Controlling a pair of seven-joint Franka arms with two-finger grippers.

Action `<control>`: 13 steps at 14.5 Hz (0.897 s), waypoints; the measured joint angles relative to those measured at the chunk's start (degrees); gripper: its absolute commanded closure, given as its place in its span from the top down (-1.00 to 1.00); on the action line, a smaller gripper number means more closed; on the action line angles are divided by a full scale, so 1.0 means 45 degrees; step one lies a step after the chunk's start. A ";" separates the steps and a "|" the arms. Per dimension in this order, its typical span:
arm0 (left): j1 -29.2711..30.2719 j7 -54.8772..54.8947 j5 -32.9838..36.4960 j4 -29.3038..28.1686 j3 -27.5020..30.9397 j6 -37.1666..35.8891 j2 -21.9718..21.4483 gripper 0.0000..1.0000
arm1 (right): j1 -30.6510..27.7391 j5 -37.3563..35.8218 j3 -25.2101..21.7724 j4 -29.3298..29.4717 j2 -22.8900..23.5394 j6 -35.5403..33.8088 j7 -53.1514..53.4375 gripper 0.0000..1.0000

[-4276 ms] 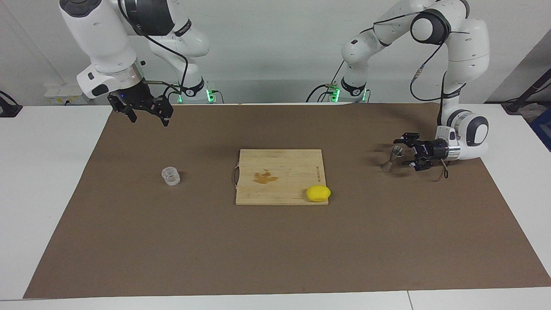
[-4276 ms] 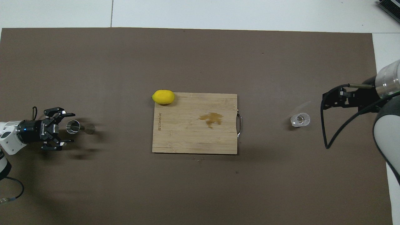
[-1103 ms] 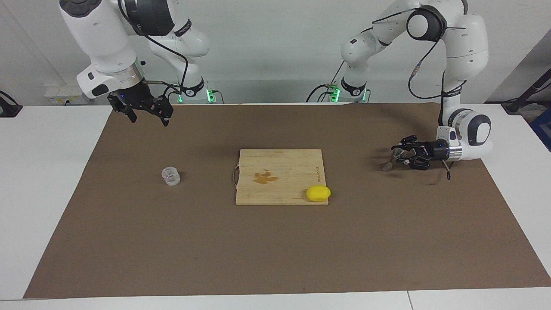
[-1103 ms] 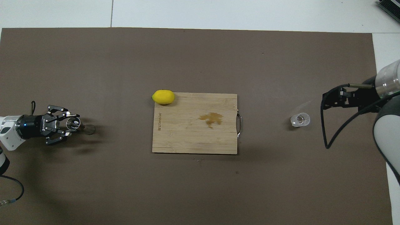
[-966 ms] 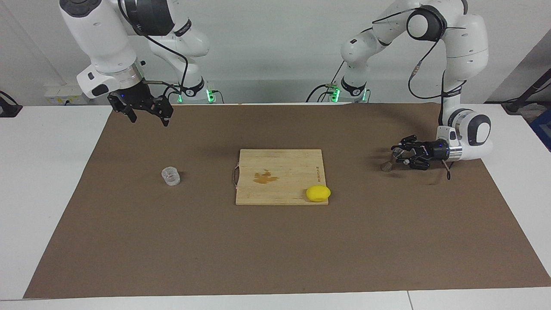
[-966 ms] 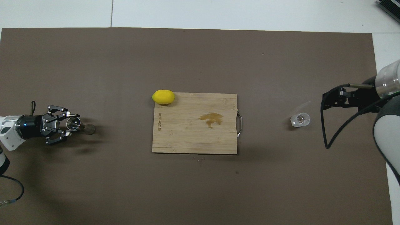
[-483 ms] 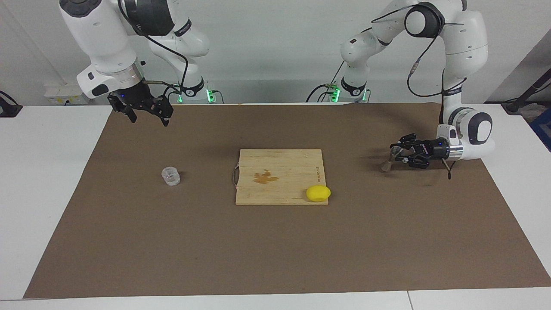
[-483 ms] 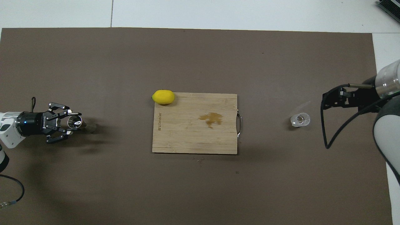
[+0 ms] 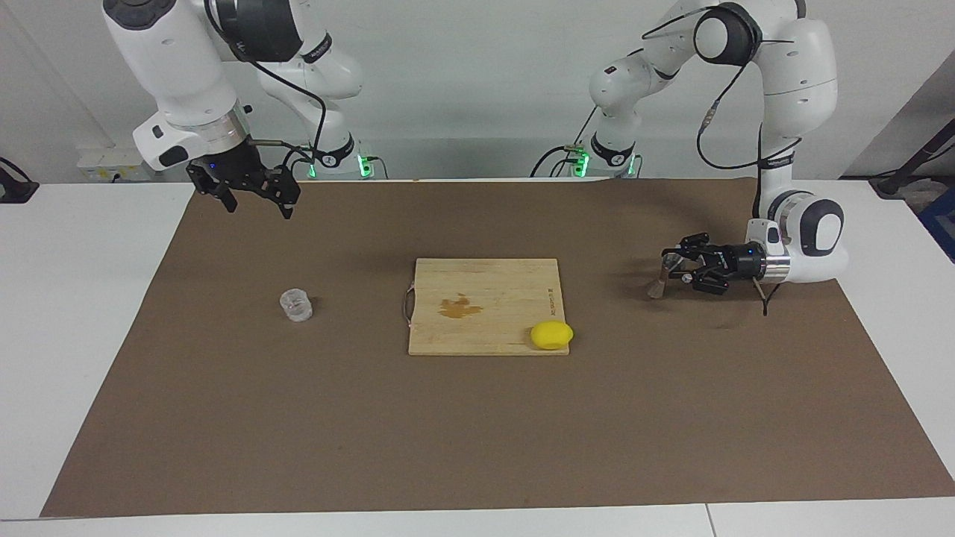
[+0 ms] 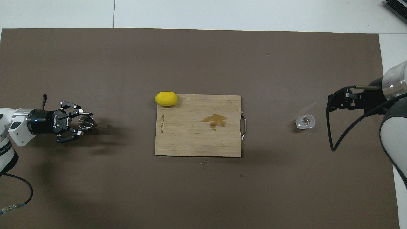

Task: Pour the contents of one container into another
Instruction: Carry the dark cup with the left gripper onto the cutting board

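Note:
The metal jigger (image 9: 661,277) is held in my left gripper (image 9: 677,265), which is shut on its upper cone. It hangs tilted, low over the brown mat at the left arm's end of the table. In the overhead view the jigger (image 10: 86,122) shows between the fingers of the left gripper (image 10: 83,122). The clear glass tumbler (image 9: 296,305) stands on the mat at the right arm's end and also shows in the overhead view (image 10: 305,122). My right gripper (image 9: 257,203) is open and empty, raised over the mat beside the tumbler.
A wooden cutting board (image 9: 515,283) with a brown stain lies mid-table. A yellow lemon (image 9: 551,335) rests at the board's corner farthest from the robots, toward the left arm's end. The brown mat (image 9: 477,432) covers most of the white table.
My left gripper closed on the jigger, raised it a little and carried it a short way toward the cutting board. The right arm and the tumbler have not moved.

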 measured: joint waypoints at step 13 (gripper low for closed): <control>-0.3353 -0.0892 -0.3100 -0.0272 -0.0009 0.1309 -0.0818 -1.00 | 0.0000 0.0000 0.0000 0.0000 0.0000 0.0000 0.0000 1.00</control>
